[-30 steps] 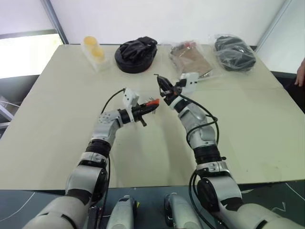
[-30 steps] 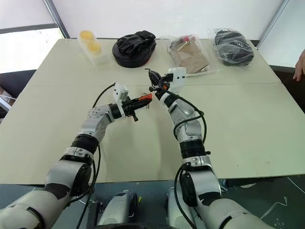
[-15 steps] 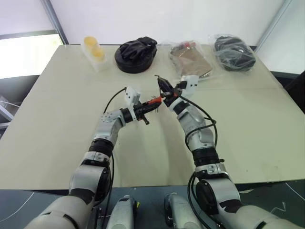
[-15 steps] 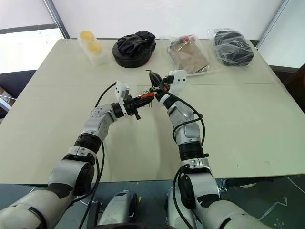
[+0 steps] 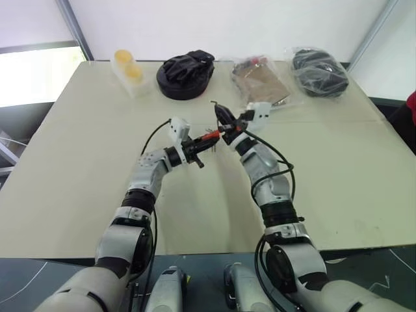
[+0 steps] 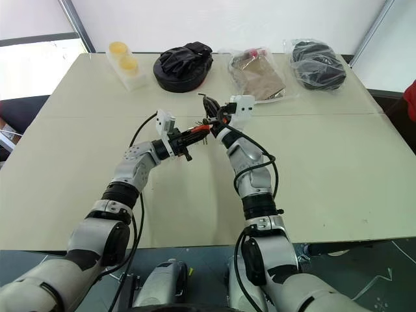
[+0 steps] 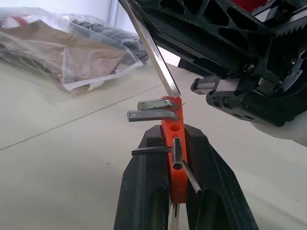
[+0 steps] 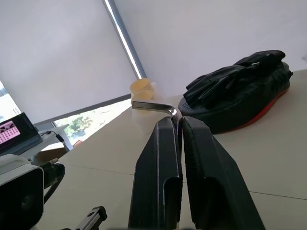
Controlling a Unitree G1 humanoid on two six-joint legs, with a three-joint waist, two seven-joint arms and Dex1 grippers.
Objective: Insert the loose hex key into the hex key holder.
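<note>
A: Start at your left gripper (image 7: 175, 143). What state do you log?

B: Its fingers are pinched on the hex key holder (image 7: 173, 143), the orange block clamped between the two black pads, raised above the bench (image 5: 78, 149). Several short keys stick out of the block's side.

A: And your right gripper (image 8: 180, 127)?

B: Pressed together on the loose hex key (image 7: 151, 48). In the right wrist view you can see the bent short leg (image 8: 153, 106) projecting past the fingertips. In the left wrist view the long shaft slants down, and its tip sits at the top end of the holder, touching or just about touching it. Whether it has entered a hole, you cannot tell.

A: Where does this sit in your head views?

B: Both grippers meet mid-air over the middle of the bench, left one pointing toward the right one.

A: Further out?

B: Along the far edge: a clear pack of yellow cups (image 5: 127, 69), a black glove-like bundle (image 5: 186, 73), a bagged brown item (image 5: 261, 80), and a bagged dark item (image 5: 318, 70).
</note>
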